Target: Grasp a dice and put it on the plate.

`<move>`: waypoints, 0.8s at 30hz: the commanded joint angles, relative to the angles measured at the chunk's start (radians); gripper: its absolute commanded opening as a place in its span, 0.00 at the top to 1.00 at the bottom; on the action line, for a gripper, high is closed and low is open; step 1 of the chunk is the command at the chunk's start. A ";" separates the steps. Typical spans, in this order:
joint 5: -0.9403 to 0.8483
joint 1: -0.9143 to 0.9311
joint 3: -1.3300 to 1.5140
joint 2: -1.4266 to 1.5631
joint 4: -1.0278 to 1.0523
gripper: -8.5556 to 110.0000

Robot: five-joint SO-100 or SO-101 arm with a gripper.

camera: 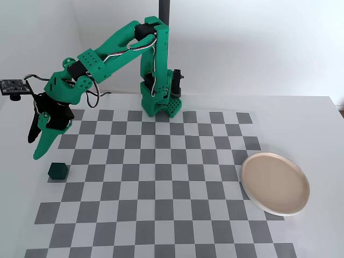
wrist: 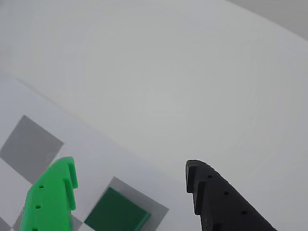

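The dice (camera: pixel 57 171), a small dark green cube, rests on a checker square at the left edge of the mat. My gripper (camera: pixel 34 149) hangs open just above and to the left of it, touching nothing. In the wrist view the dice (wrist: pixel 118 211) lies at the bottom edge, below the gap of the gripper (wrist: pixel 131 163) and nearer the green finger (wrist: pixel 55 192) than the black finger (wrist: pixel 216 197). The plate (camera: pixel 275 184), round and pale pinkish-beige, sits at the mat's right edge with nothing on it.
The grey and white checker mat (camera: pixel 161 177) covers most of the white table. The arm's green base (camera: pixel 159 102) stands at the mat's far edge, in front of a dark post. A small camera board (camera: pixel 13 86) juts out at the far left.
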 commanded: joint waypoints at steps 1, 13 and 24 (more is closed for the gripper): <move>-0.023 0.002 -0.104 0.005 0.006 0.76; -0.092 -0.069 -0.104 -0.026 0.021 0.74; -0.081 -0.095 -0.104 -0.072 0.012 0.73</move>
